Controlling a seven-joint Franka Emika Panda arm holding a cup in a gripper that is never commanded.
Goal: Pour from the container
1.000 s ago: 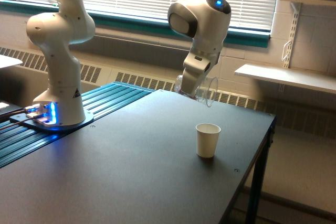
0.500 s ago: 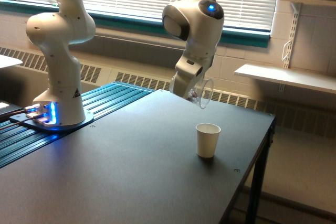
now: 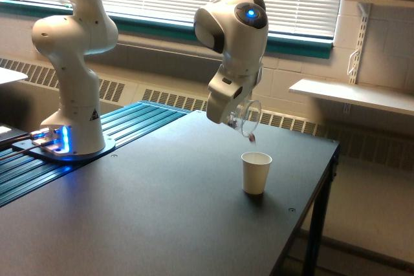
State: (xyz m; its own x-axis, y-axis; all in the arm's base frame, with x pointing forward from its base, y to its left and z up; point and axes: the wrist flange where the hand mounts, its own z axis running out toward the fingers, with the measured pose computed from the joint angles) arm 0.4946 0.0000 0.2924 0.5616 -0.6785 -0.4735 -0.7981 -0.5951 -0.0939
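the tool [image 3: 234,116] grips the small clear plastic cup [image 3: 246,119], now tipped further; reddish bits spill toward the white paper cup [image 3: 256,172].

White Franka arm [image 3: 71,63]: base on the blue slatted surface beside the black rectangular table [image 3: 142,224], at the exterior view's left. Gripper [image 3: 234,116]: clamped on the small clear plastic container [image 3: 246,119], tilted mouth-down to the exterior view's right, reddish-brown bits at its lip. White paper cup [image 3: 256,172]: upright on the table, below the container's mouth, apart from it.
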